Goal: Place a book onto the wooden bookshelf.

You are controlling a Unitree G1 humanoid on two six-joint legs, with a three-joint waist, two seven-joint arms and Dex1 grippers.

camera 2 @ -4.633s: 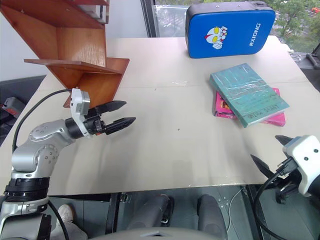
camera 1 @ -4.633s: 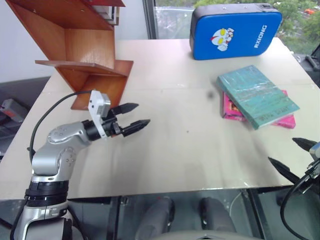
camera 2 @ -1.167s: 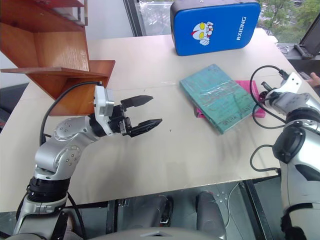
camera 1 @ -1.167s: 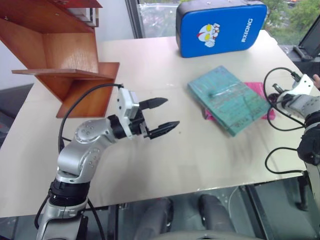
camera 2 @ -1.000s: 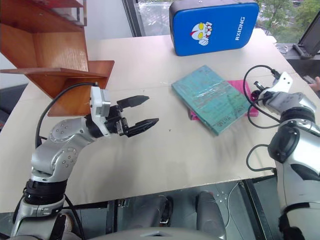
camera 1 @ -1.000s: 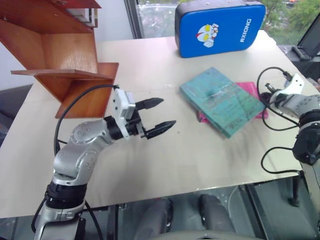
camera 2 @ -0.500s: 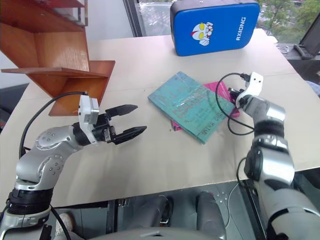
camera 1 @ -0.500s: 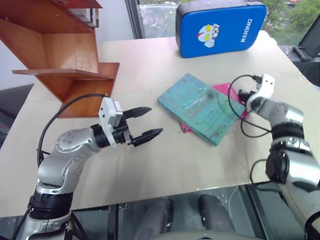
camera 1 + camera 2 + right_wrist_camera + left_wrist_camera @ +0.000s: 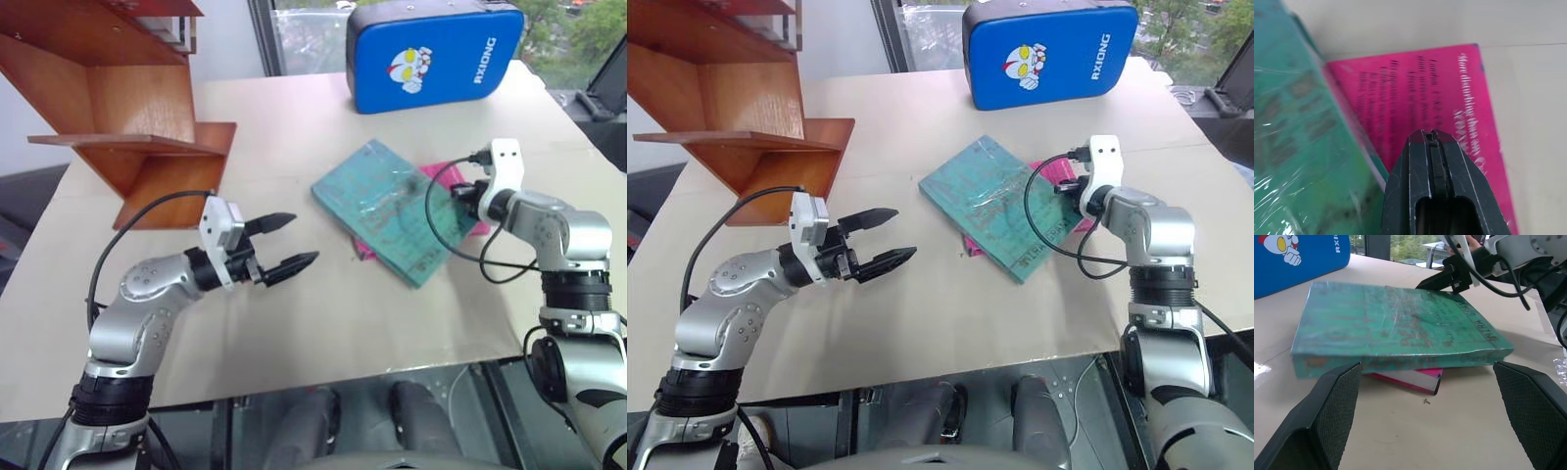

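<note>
My clenched right gripper (image 9: 1070,189) sits at the book's (image 9: 1004,208) far edge, probably touching; my left gripper (image 9: 285,243), spread wide, faces its long near edge.

Teal book (image 9: 392,208) flat, wooden bookshelf (image 9: 127,108) apart

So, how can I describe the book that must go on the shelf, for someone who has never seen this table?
Start at the blue padded case standing at the far edge of the table. Two stacked books lie in front of it, toward the robot. The book is the top one: large, thin, teal-green, wrapped in shiny film, and it overhangs the smaller bright pink book beneath.
</note>
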